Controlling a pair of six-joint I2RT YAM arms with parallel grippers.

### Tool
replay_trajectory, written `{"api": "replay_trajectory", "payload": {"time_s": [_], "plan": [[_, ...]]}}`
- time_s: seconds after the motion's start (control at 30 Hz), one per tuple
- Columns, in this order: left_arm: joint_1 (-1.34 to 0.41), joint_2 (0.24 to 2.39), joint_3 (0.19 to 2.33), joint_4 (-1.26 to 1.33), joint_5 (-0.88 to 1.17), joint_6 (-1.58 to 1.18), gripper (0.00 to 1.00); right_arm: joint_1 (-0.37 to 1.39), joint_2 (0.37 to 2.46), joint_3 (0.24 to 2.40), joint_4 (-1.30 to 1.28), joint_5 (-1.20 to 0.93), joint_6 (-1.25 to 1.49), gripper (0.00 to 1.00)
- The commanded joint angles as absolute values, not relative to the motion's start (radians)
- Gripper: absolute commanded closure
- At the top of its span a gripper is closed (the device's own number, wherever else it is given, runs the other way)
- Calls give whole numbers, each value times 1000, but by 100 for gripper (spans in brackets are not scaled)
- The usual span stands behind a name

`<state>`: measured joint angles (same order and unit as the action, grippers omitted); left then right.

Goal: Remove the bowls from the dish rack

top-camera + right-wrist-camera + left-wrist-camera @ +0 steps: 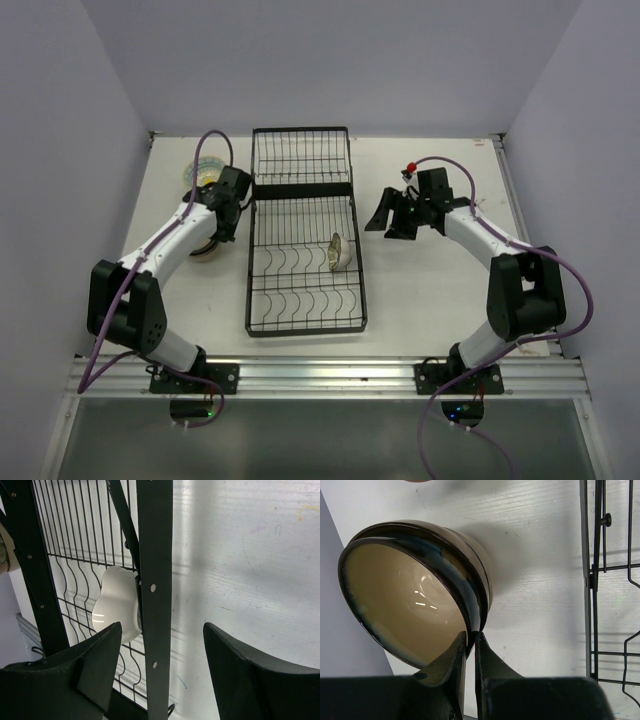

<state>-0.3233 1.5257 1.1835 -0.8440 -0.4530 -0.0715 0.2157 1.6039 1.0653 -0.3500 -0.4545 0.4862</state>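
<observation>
The black wire dish rack (300, 230) lies in the middle of the table. One pale bowl (338, 252) stands on edge in its near section, by the right side. My left gripper (472, 637) is shut on the rim of a cream bowl with a dark blue rim (400, 600). That bowl sits tilted in a second, similar bowl on the table left of the rack (207, 248). My right gripper (162, 630) is open and empty, just right of the rack. The rack's side bar (155, 580) stands beyond its fingertips, and the pale bowl (117, 602) shows behind the bar.
Another colourful dish (200, 172) sits at the far left of the table, beyond my left gripper (228, 205). The rack's wire edge (592, 580) runs along the right of the left wrist view. White walls close in the table on the left, right and back.
</observation>
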Motion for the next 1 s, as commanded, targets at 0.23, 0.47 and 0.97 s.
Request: {"api": "replay_trajectory", "payload": {"time_s": [0.23, 0.47, 0.97], "plan": [[-354, 1519, 1266, -922, -572, -118, 100, 213, 1614, 1069, -322, -451, 489, 30], [-377, 1535, 1279, -962, -643, -127, 100, 213, 1612, 1068, -319, -453, 489, 30], [-384, 1583, 1203, -913, -670, -146, 96, 213, 1614, 1069, -325, -449, 488, 30]]}}
